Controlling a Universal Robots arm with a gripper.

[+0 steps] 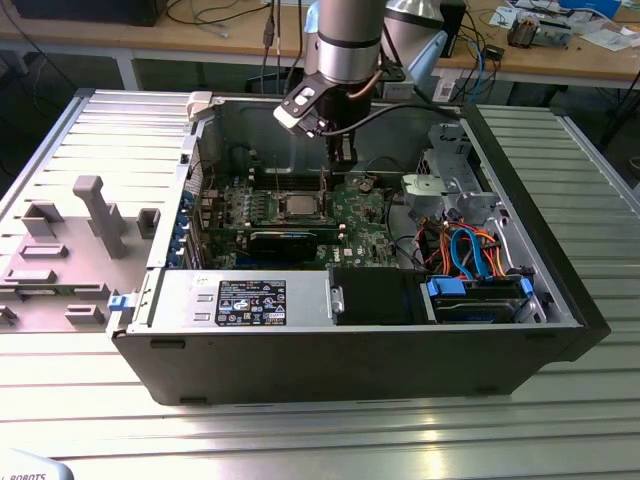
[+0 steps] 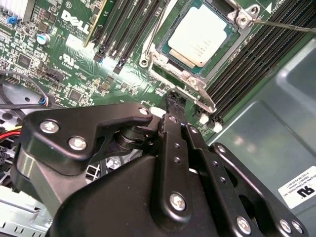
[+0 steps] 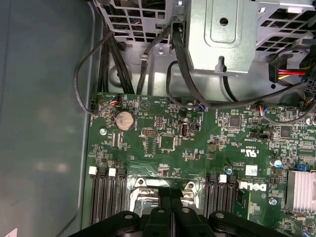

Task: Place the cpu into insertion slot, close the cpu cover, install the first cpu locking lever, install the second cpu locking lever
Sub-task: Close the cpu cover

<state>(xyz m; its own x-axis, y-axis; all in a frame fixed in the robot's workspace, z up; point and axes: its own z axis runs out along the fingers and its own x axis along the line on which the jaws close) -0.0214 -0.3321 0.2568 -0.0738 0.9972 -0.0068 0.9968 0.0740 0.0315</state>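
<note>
The cpu [image 2: 200, 34] lies in the insertion slot [image 2: 165, 53], dull silver top up, in the middle of the green motherboard [image 1: 360, 215]. The cpu cover [image 2: 183, 75] stands open beside it as a silvery frame. A thin wire locking lever [image 2: 289, 25] runs off from one socket corner, and another [image 2: 159, 27] lies along the opposite side. My gripper [image 2: 174, 98] is shut with nothing in it, its black fingertips just beside the socket's edge. In the exterior view the gripper [image 1: 343, 165] hangs over the board just behind the cpu [image 1: 300, 207]. The gripper [image 3: 171, 195] also shows in the first wrist view.
Long black memory slots [image 2: 256, 59] flank the socket on both sides. A drive cage [image 1: 450, 185] with orange and blue cables [image 1: 470, 250] fills the case on the exterior view's right. A power supply [image 1: 250, 298] sits at the front. A coin battery [image 3: 124, 119] lies on the board.
</note>
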